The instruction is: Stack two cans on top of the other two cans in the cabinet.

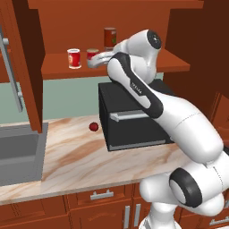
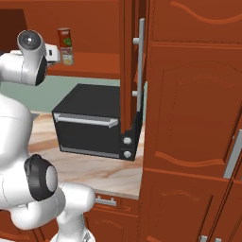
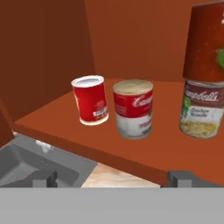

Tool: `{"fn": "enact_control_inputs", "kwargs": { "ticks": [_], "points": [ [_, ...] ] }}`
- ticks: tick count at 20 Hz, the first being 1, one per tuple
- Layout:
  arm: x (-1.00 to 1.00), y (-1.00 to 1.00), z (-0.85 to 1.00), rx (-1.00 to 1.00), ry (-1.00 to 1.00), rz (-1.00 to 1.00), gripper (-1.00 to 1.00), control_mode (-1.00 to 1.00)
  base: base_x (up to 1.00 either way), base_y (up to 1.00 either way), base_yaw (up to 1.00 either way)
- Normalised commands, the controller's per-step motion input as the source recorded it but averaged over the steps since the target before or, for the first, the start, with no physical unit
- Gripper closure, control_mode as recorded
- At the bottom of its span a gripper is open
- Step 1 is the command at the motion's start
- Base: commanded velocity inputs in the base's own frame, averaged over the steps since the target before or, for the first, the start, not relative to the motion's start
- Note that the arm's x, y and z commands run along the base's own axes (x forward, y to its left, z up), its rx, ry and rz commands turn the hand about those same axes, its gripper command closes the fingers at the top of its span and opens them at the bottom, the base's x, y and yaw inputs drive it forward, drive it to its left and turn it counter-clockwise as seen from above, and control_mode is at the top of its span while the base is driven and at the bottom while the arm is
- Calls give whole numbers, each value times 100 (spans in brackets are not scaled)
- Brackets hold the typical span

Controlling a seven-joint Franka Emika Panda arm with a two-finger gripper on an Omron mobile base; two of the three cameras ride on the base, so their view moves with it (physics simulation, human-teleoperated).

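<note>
On the cabinet shelf (image 3: 144,153) the dark red-brown can with a green patch (image 3: 205,43) stands stacked on the pale green-cream can (image 3: 200,107). The same stack appears as the dark can (image 2: 64,38) over the pale can (image 2: 67,56). To its left stand the red-and-silver can (image 3: 133,109) and, further left, the bright red can with white bands (image 3: 89,100), both on the shelf board. My gripper (image 3: 113,179) is open and empty, held just in front of the shelf edge, facing the red-and-silver can. In the left base view the gripper (image 1: 91,61) partly covers that can (image 1: 92,53).
The cabinet door (image 1: 18,67) hangs open at the left with its grey bar handle. Below the shelf a black oven (image 1: 134,120) sits on the marble counter (image 1: 71,156). A small red ball-like object (image 1: 93,126) lies beside it, and a sink (image 1: 18,152) is at the left.
</note>
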Motion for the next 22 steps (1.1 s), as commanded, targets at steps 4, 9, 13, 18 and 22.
{"fn": "enact_control_inputs", "kwargs": {
  "ticks": [4, 9, 13, 18, 22],
  "points": [
    [18, 10, -10, -2, -3, -2, -100, -100, 0, 0, 0],
    [15, 12, 1, 0, 0, -2, -100, -100, 0, 0, 0],
    [26, 9, -1, 0, 0, -2, -100, -100, 0, 0, 0],
    [36, 0, -4, 0, 0, -4, -100, -100, 0, 0, 0],
    [30, 0, -8, 0, 0, -1, -100, -100, 0, 0, 0]
  ]
}}
